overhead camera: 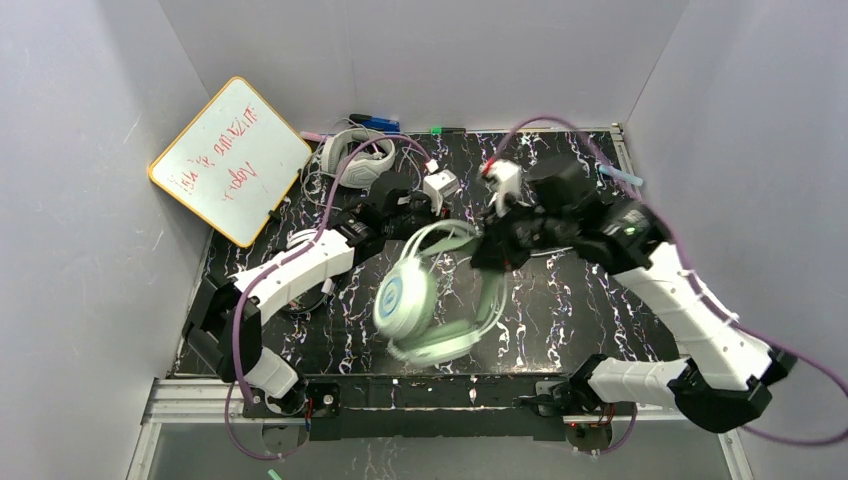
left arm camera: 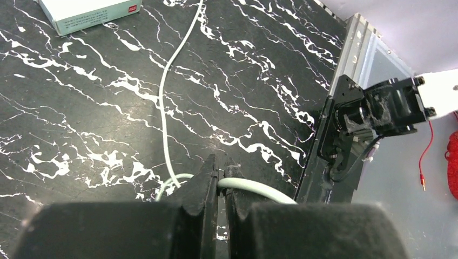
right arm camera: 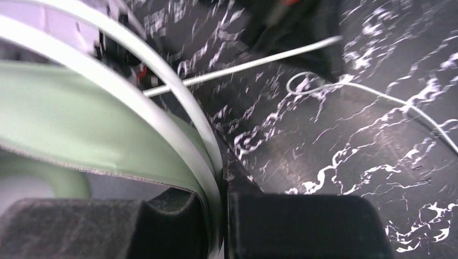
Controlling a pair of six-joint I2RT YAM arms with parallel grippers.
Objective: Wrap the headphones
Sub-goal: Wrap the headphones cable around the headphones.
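The mint-green headphones (overhead camera: pixel 430 295) hang blurred above the middle of the black marble table (overhead camera: pixel 580 310). My right gripper (overhead camera: pixel 492 250) is shut on their headband (right arm camera: pixel 178 108), which runs between its fingers (right arm camera: pixel 221 183); the green inner band (right arm camera: pixel 81 124) fills the left of the right wrist view. My left gripper (left arm camera: pixel 221 167) is shut on the pale cable (left arm camera: pixel 254 186), which loops away across the table (left arm camera: pixel 164 97). In the top view the left gripper (overhead camera: pixel 420 205) sits just behind and left of the headband. A light grey headset (overhead camera: pixel 357 155) lies at the back left.
A whiteboard (overhead camera: pixel 230 160) leans at the back left wall. A small white box (overhead camera: pixel 440 183) and markers (overhead camera: pixel 375 123) lie near the back edge. The right arm's base (left arm camera: pixel 378 108) stands at the table's near edge. White walls enclose the table.
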